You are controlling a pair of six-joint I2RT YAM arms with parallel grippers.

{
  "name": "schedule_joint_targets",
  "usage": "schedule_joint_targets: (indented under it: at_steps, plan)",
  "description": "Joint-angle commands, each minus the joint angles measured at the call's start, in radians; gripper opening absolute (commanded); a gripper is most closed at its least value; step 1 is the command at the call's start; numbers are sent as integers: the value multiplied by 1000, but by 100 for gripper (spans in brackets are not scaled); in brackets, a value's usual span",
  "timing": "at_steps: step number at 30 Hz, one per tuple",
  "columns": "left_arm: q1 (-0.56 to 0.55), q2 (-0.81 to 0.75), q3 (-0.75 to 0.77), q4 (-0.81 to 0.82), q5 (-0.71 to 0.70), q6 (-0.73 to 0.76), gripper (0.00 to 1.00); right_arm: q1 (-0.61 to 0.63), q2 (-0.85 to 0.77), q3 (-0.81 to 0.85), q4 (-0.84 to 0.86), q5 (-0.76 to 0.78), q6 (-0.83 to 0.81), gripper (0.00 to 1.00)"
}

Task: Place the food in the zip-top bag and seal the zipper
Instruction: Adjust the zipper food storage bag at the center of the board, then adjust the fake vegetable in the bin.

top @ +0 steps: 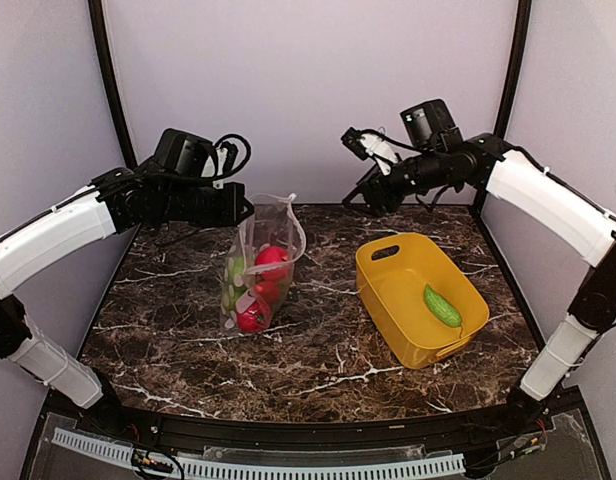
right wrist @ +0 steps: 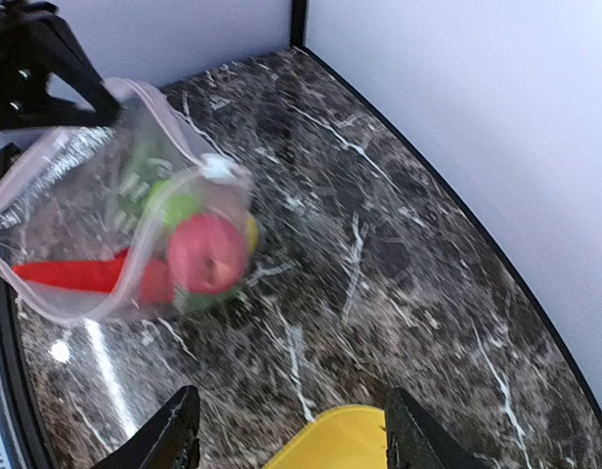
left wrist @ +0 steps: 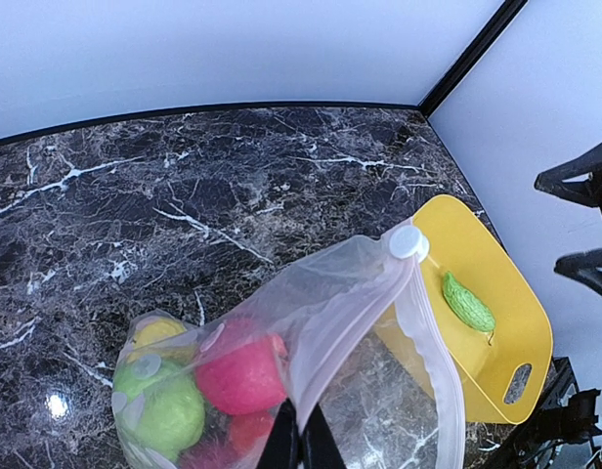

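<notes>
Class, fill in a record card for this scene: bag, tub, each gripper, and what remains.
zip-top bag: held up by its top edge, red, green and yellow food inside
yellow tub: one green vegetable inside
left gripper: jaws shut on the bag
right gripper: jaws open, empty, apart from the bag
remaining: green vegetable not yet bagged
</notes>
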Motion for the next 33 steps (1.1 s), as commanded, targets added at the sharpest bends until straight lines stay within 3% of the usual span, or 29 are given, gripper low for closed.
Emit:
schedule_joint_targets:
  at_steps: [1, 7, 14, 33]
  plan:
    - [1, -22, -3, 10, 2, 8, 1, -101, -108, -150, -18, 9, -116, 64]
    - [2, -23, -5, 12, 2, 12, 1, -219, -194, -383, -121, 5, -180, 67]
    - [2, -31, -10, 15, 10, 5, 1, -292, -173, -571, -175, 93, -184, 59]
    - [2, -21, -30, 13, 25, 3, 1, -318, -3, -564, -208, 246, -105, 60]
